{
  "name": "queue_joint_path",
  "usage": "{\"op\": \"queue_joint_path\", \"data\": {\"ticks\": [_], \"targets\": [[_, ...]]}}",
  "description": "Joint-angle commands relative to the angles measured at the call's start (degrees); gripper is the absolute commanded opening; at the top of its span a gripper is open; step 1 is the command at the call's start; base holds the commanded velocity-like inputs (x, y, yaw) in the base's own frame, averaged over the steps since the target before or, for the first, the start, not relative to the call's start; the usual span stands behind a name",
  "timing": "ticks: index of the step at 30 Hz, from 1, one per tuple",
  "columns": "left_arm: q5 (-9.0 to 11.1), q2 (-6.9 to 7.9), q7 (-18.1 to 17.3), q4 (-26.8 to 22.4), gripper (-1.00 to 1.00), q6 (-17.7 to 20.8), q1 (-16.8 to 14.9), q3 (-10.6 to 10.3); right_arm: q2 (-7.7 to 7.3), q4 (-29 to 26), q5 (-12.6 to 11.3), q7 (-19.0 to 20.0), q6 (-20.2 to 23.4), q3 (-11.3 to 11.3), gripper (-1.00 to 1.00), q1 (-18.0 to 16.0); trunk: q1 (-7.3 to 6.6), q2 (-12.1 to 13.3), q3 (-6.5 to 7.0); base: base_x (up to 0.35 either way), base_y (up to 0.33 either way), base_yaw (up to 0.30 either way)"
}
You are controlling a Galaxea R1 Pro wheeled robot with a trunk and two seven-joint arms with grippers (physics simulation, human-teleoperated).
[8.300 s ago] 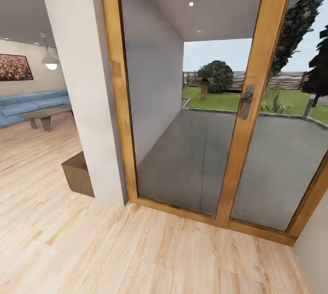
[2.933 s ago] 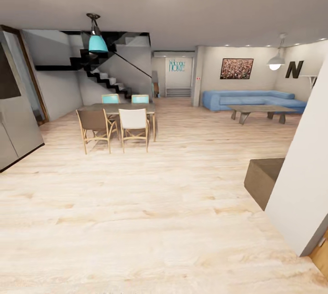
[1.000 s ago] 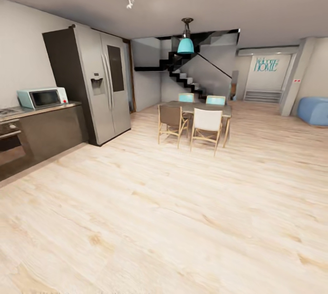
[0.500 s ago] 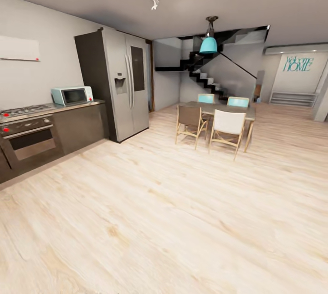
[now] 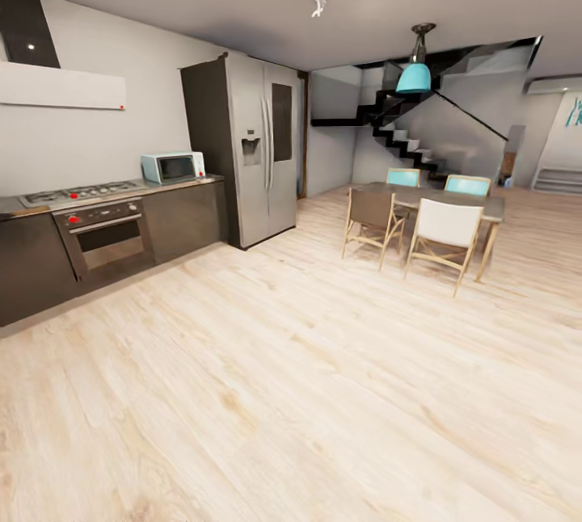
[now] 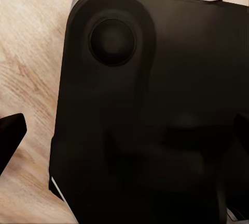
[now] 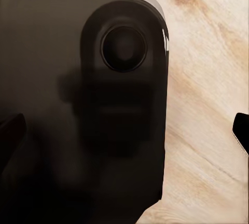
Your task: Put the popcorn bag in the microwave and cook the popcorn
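Observation:
The kitchen lies along the left wall in the head view. The pale mint-blue microwave [image 5: 173, 167] stands on the grey countertop [image 5: 208, 179], door closed, beside the tall fridge. The popcorn bag and the popcorn are out of view. In the left wrist view my left gripper [image 6: 124, 130] hangs open over the robot's dark base, with one fingertip [image 6: 10, 135] at each side edge. My right gripper [image 7: 124, 130] is likewise open above the dark base and the wood floor, with fingertips [image 7: 241, 130] wide apart and nothing between them.
A gas hob [image 5: 81, 192] sits over a dark oven [image 5: 105, 235], under a flat white hood [image 5: 61, 87]. A steel fridge [image 5: 259, 158] stands right of the counter. A dining table with chairs [image 5: 428, 219] is at the right. Wood floor [image 5: 291, 376] stretches ahead.
The whole head view has swung left from a glass door, past the living room, to the kitchen. Since half a second ago the microwave, oven and fridge sit further right in the picture.

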Motion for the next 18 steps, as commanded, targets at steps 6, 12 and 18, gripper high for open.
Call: {"op": "queue_joint_path", "data": {"ticks": [6, 12, 18], "targets": [[0.36, 0.02, 0.01, -0.05, 1.00, -0.10, 0.01, 0.00, -0.04, 0.05, 0.11, -0.16, -0.12, 0.06, 1.00, -0.03, 0.00, -0.03, -0.05, 0.003, 0.000, 0.272], [0.40, 0.15, 0.01, -0.05, 1.00, 0.27, 0.01, 0.01, -0.51, 0.05, 0.01, -0.13, -0.20, 0.03, 1.00, -0.03, 0.00, -0.03, -0.05, 0.228, 0.000, 0.052], [0.46, 0.41, 0.01, -0.02, 1.00, 0.59, 0.01, 0.04, -0.68, 0.04, 0.28, 0.13, -0.20, 0.17, 1.00, -0.03, 0.00, -0.03, -0.05, 0.322, 0.000, 0.002]]}}
